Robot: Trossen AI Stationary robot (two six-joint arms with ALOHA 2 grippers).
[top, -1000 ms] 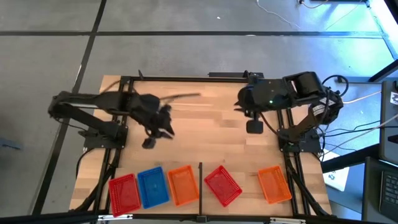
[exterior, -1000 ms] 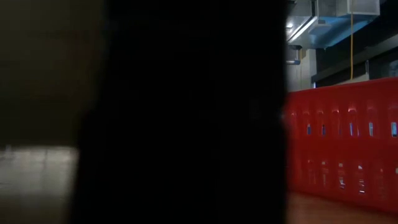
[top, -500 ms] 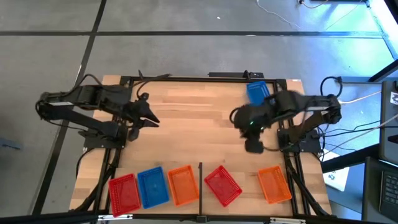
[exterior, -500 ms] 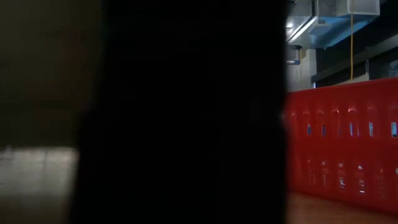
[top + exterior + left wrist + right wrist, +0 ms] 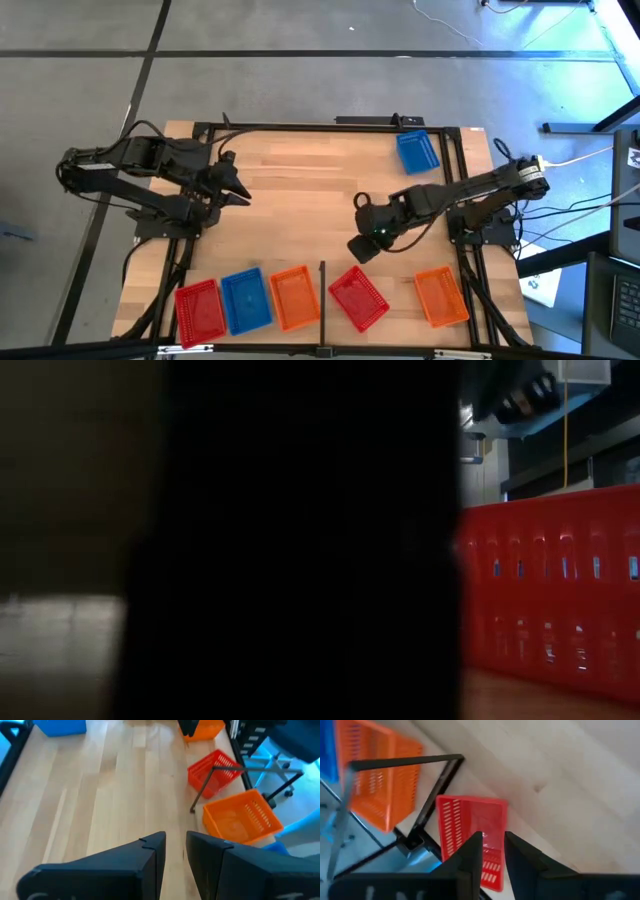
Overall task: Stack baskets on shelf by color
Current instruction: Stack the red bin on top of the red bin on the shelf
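In the high view a row lies along the near edge: a red basket point(image 5: 198, 308), a blue basket point(image 5: 245, 300) and an orange basket point(image 5: 293, 296) left of the thin black divider bar point(image 5: 322, 288). Right of it are a skewed red basket point(image 5: 358, 297) and an orange basket point(image 5: 440, 296). Another blue basket point(image 5: 417, 152) sits at the far right. My right gripper point(image 5: 361, 248) hovers just beyond the skewed red basket point(image 5: 465, 815), fingers narrowly open. My left gripper point(image 5: 238, 190) waits over the table's left part, narrowly open and holding nothing point(image 5: 175, 845).
The low view is mostly blocked by a dark shape close to the lens, with a red basket wall point(image 5: 550, 600) at its right. Black frame rails run along the table's sides point(image 5: 190, 250). Bare wood point(image 5: 300, 190) lies between the arms.
My right arm has swung from the far right corner toward the near edge and come down just beyond the skewed red basket; the blue basket it covered now shows. My left gripper first drew back toward the left edge, then kept still.
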